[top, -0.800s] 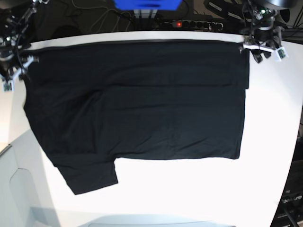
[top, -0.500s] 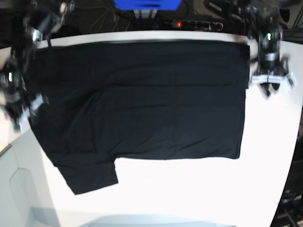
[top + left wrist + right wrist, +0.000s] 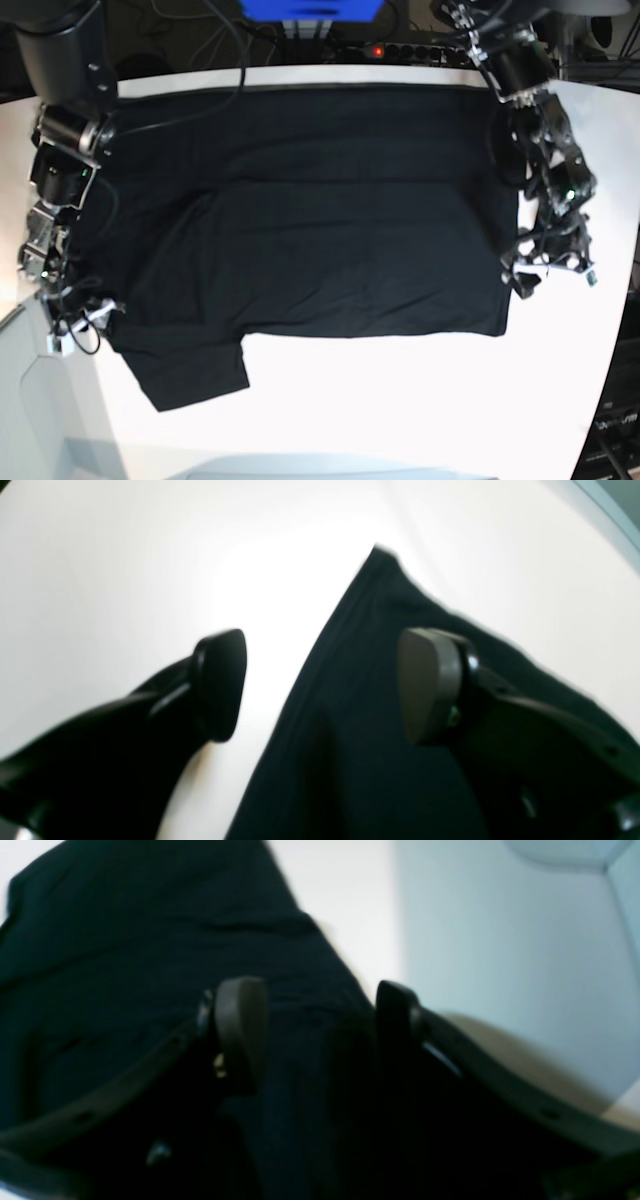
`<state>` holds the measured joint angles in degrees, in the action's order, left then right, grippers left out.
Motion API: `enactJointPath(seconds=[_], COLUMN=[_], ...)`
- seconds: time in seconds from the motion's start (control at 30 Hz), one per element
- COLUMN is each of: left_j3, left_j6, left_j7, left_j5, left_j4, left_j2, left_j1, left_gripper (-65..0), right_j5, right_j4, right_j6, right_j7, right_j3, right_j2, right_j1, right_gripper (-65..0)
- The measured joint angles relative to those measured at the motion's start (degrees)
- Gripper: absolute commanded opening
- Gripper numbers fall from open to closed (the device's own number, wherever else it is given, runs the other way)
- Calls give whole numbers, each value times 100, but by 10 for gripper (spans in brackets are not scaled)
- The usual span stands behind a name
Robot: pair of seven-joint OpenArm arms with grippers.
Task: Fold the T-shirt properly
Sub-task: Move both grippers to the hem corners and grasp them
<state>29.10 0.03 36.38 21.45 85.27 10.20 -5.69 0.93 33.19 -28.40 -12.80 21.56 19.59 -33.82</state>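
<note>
Because the table (image 3: 400, 400) is white and wide, the T-shirt (image 3: 300, 220) is plainly seen on it as a large black shape, spread flat from about 9 o'clock to 3 o'clock, with one sleeve (image 3: 190, 370) jutting toward 7 o'clock. No print or tag is shown. The cloth is judged light, soft and limp, likely to sag and crease when lifted, so it is best taken by pinching an edge or corner at both sides together.

At 3 o'clock in the base view the left gripper (image 3: 530, 275) is held over the shirt's side edge near its lower corner. In its wrist view the left gripper is seen spread wide, one finger over bare table, the other over cloth, nothing pinched. At 8 o'clock the right gripper (image 3: 75, 322) is held at the opposite edge beside the sleeve, likewise released, with cloth lying beneath its parted fingers (image 3: 240, 1030).

Compared with the earlier frames, both arms have been brought from the far corners down the shirt's sides toward the near edge. The shirt itself appears unmoved.
</note>
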Motion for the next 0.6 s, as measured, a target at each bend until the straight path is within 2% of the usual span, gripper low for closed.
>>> enactJointPath(seconds=[0.1, 0.2, 0.27, 0.37, 0.6], left_j3=[-387, -682, -846, -1038, -1790], left_j6=[-26, 39, 52, 59, 31], left_j7=[-601, -997, -1215, -1547, -2253], left_j5=[28, 13, 0, 26, 26], left_j4=[-553, -1239, -1729, -2435, -3836], left_j2=[131, 275, 380, 446, 503], left_j1=[-212, -457, -645, -1001, -1585], left_gripper=[-213, -213, -213, -213, -213], right_j5=[2, 4, 11, 11, 9], right_j4=[-785, -1084, -1130, -1147, -1145], right_j6=[184, 188, 278, 621, 675], right_j7=[678, 1082, 1150, 1167, 1202], right_j3=[-299, -518, -531, -531, -531], right_j2=[101, 133, 138, 133, 114], right_j1=[-208, -284, -282, -280, -201], right_gripper=[-278, -278, -277, -277, -277])
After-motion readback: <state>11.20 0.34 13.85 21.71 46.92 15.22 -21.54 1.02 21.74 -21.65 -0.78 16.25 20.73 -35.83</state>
